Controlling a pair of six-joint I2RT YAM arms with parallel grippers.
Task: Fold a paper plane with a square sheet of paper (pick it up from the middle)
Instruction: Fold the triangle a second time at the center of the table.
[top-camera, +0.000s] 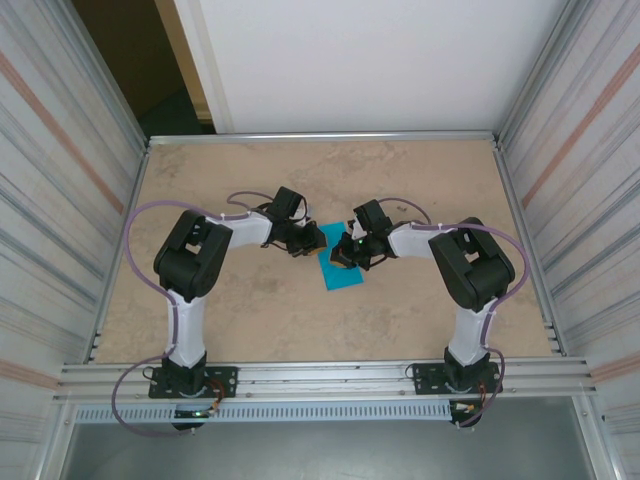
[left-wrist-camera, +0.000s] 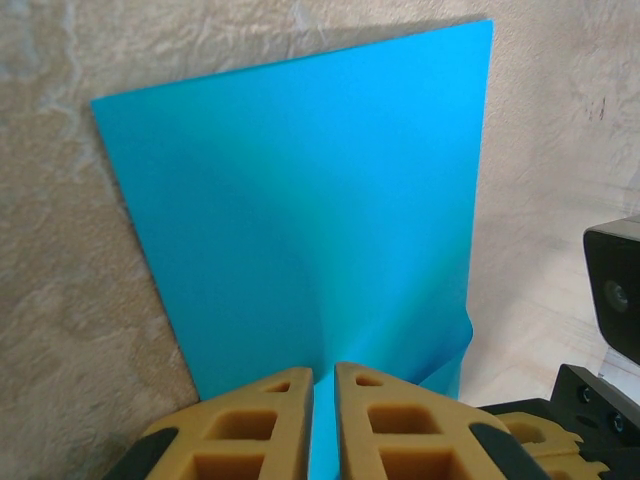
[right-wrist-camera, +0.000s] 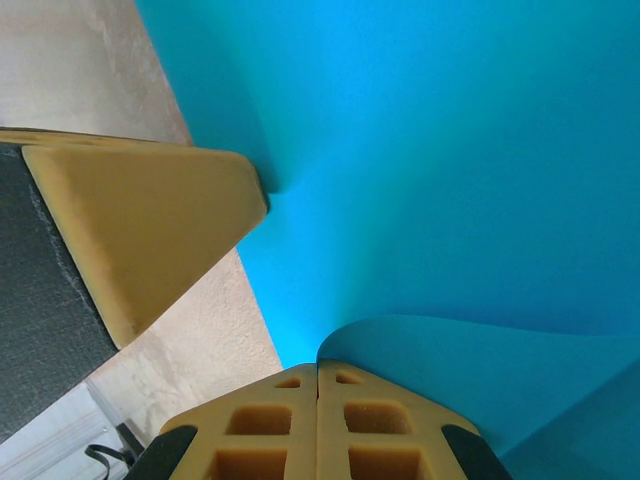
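Note:
The square sheet of paper (top-camera: 343, 274) is plain turquoise and lies mid-table between both arms. My left gripper (top-camera: 308, 242) reaches it from the left. In the left wrist view the left gripper (left-wrist-camera: 323, 368) is slightly open at the near edge of the sheet (left-wrist-camera: 300, 200), with a strip of blue between its tan pads. My right gripper (top-camera: 343, 256) comes in from the right. In the right wrist view the right gripper (right-wrist-camera: 318, 365) is shut, and a curled flap of the sheet (right-wrist-camera: 450, 150) rises from the seam between its tips. The left gripper's finger (right-wrist-camera: 140, 220) touches the sheet's edge there.
The beige table (top-camera: 250, 180) is fenced by ribbed metal walls left and right and a white panel behind. An aluminium rail (top-camera: 320, 380) runs along the near edge by the arm bases. Bare tabletop surrounds the sheet.

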